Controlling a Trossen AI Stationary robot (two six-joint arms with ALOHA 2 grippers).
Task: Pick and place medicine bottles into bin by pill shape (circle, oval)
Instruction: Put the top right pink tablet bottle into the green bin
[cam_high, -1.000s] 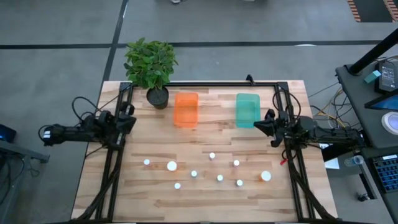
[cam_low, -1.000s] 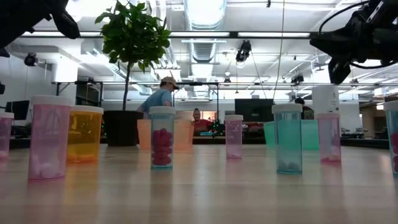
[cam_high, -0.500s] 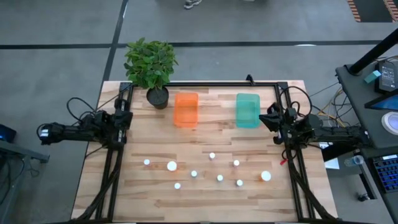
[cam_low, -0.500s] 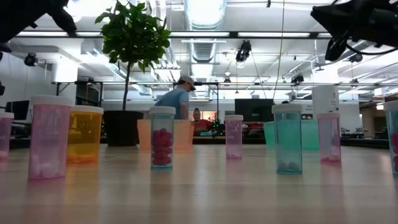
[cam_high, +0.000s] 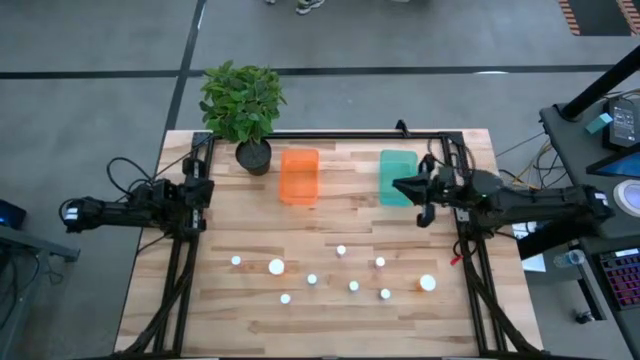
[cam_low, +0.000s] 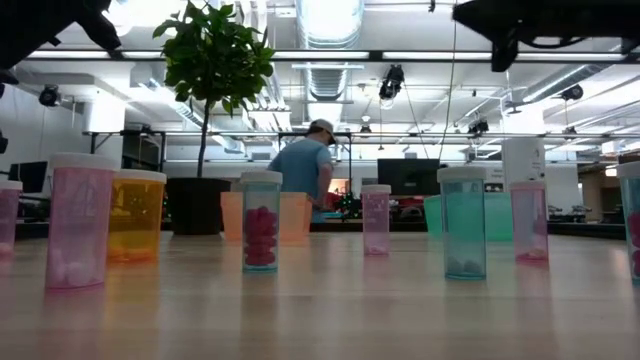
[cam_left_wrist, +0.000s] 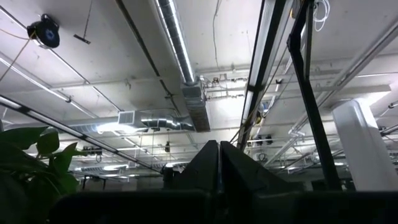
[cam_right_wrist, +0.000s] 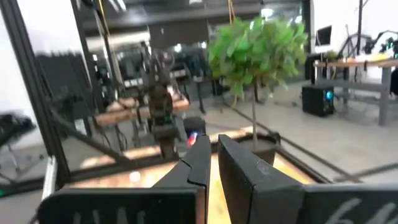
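Several small bottles with white caps stand on the near half of the wooden table, among them a larger one (cam_high: 276, 266) and another (cam_high: 427, 283). In the low view they show as pink (cam_low: 78, 220), orange (cam_low: 136, 215) and teal (cam_low: 463, 222) vials. The orange tub (cam_high: 299, 176) and the teal tub (cam_high: 398, 176) stand at the far side. My right gripper (cam_high: 397, 185) is shut and empty, high over the teal tub's near end. My left gripper (cam_high: 207, 190) is shut and empty at the table's left edge, pointing up at the ceiling in its wrist view (cam_left_wrist: 219, 163).
A potted plant (cam_high: 243, 105) in a black pot (cam_high: 254, 156) stands at the far left, beside the orange tub. A black frame (cam_high: 340, 134) runs along the table's far and side edges. A person (cam_low: 305, 165) walks in the room behind.
My right gripper has drawn a little toward the table's right edge, then reached toward its left, ending over the teal tub; in the low view it has risen. The bottles and tubs have kept still.
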